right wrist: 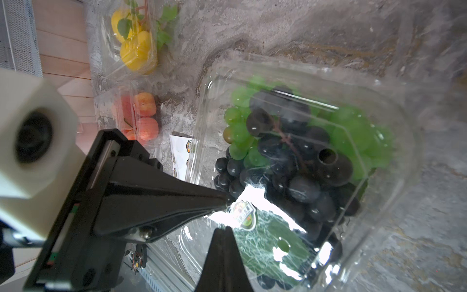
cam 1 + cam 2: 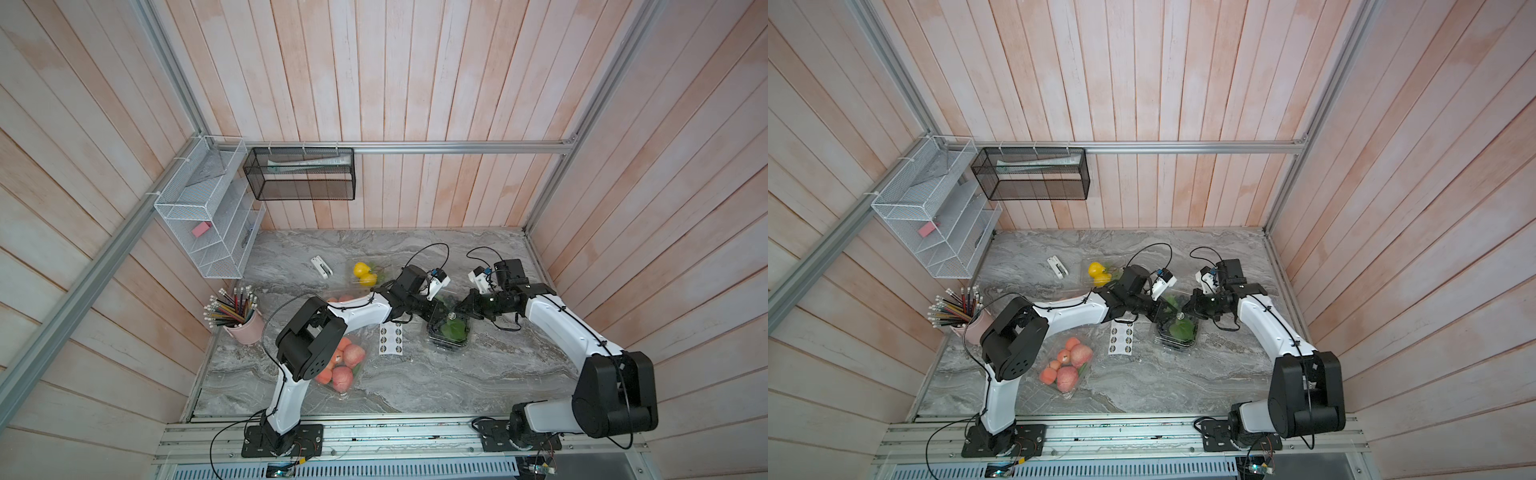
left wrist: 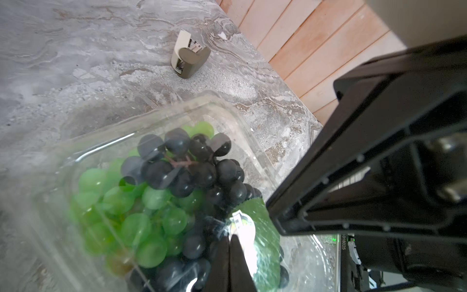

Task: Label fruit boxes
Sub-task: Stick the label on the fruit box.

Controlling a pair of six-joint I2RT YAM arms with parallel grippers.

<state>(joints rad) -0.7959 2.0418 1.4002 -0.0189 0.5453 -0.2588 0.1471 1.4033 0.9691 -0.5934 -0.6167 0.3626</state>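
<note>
The grape box (image 2: 448,332) (image 2: 1177,332), a clear clamshell of dark and green grapes (image 3: 177,174) (image 1: 290,151), stands mid-table. A round sticker (image 3: 243,228) (image 1: 244,214) lies on its lid. My left gripper (image 2: 445,312) (image 3: 230,237) is shut, its tip at the sticker's edge. My right gripper (image 2: 457,309) (image 1: 225,228) is shut too, its tip just beside the sticker, facing the left one. The yellow-fruit box (image 2: 365,272) (image 1: 134,48) sits behind. One apple box (image 2: 343,365) lies front left. Another apple box (image 1: 139,116) is mostly under my left arm.
A white sticker sheet (image 2: 390,340) (image 1: 183,151) lies left of the grape box. A stapler (image 2: 322,266) (image 3: 188,57) sits at the back, a pink pencil cup (image 2: 245,324) at the left edge. A white wire rack (image 2: 208,216) and a black basket (image 2: 299,174) hang on the walls.
</note>
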